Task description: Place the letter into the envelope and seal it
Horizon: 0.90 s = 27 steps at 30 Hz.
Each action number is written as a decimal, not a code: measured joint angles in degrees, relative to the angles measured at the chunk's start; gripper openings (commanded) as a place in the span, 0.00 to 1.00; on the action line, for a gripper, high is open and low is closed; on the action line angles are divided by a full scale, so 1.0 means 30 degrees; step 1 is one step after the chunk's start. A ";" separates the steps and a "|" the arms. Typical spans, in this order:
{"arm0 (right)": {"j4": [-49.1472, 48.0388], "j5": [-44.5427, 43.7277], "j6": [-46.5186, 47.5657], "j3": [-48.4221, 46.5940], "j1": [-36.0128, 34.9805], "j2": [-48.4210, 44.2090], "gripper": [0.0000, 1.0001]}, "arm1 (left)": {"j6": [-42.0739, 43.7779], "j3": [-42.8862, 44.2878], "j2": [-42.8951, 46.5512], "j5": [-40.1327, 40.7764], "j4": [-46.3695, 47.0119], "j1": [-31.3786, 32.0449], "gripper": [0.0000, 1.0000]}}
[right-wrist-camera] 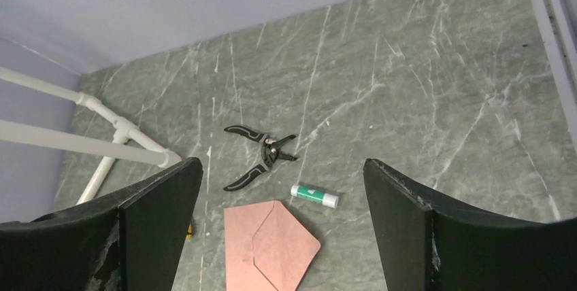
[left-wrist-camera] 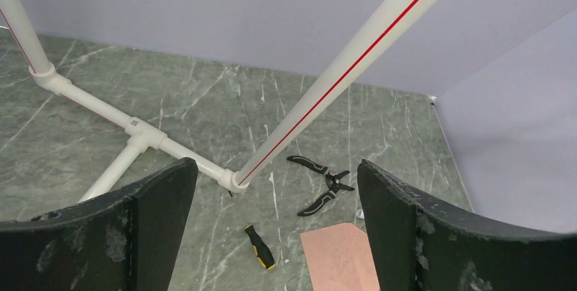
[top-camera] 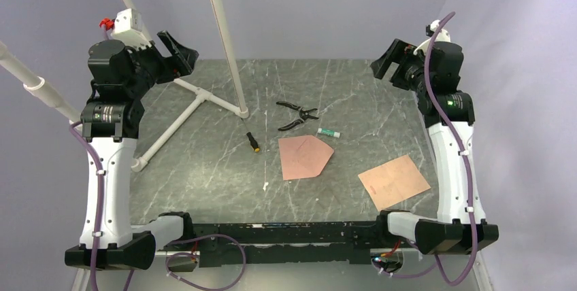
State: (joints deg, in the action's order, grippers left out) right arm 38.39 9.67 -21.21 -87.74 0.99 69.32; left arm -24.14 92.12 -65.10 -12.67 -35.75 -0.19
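The pinkish-brown envelope (top-camera: 304, 156) lies flat at the table's middle with its pointed flap toward the right; it also shows in the right wrist view (right-wrist-camera: 267, 245) and partly in the left wrist view (left-wrist-camera: 340, 257). The tan letter (top-camera: 394, 181) lies flat near the front right, apart from the envelope. My left gripper (top-camera: 178, 53) hangs raised at the back left, open and holding nothing (left-wrist-camera: 275, 230). My right gripper (top-camera: 386, 66) hangs raised at the back right, open and holding nothing (right-wrist-camera: 282, 230). Both are far from the papers.
Black pliers (top-camera: 297, 115) lie behind the envelope, with a green-and-white glue stick (top-camera: 328, 131) to their right. A black-and-yellow screwdriver (top-camera: 253, 142) lies left of the envelope. A white pipe frame (top-camera: 197, 100) stands on the left half, with an upright pole (top-camera: 226, 39).
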 measured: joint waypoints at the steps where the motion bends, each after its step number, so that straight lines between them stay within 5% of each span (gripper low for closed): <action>1: 0.0153 -0.0066 -0.0022 -0.0073 0.0000 -0.0036 0.98 | -0.0036 0.0000 0.0000 -0.0007 0.0015 0.0000 0.93; 11: 0.2062 -0.0736 -0.0663 0.0131 -0.0007 0.0015 0.96 | 0.0015 -0.0765 0.0029 -0.1064 0.0670 0.0000 0.93; 19: 0.4299 -0.2856 -0.2579 0.3927 0.0015 0.0000 0.88 | 0.0328 -0.3373 0.0423 -0.5632 0.2157 0.1158 0.93; 23: 0.5282 -0.4707 -0.3810 0.6404 0.0408 -0.0357 0.88 | 0.0102 -0.4962 0.0503 -0.8080 0.4036 0.3140 0.93; 27: 0.5770 -0.5770 -0.5013 0.9194 0.1683 -0.1800 0.85 | 0.0423 -0.5464 0.0051 -0.8196 0.4517 0.7329 0.93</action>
State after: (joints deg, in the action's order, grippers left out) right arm 55.70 -7.64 -36.25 -60.16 6.04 63.92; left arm -22.87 75.72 -64.95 -37.26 -22.20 21.80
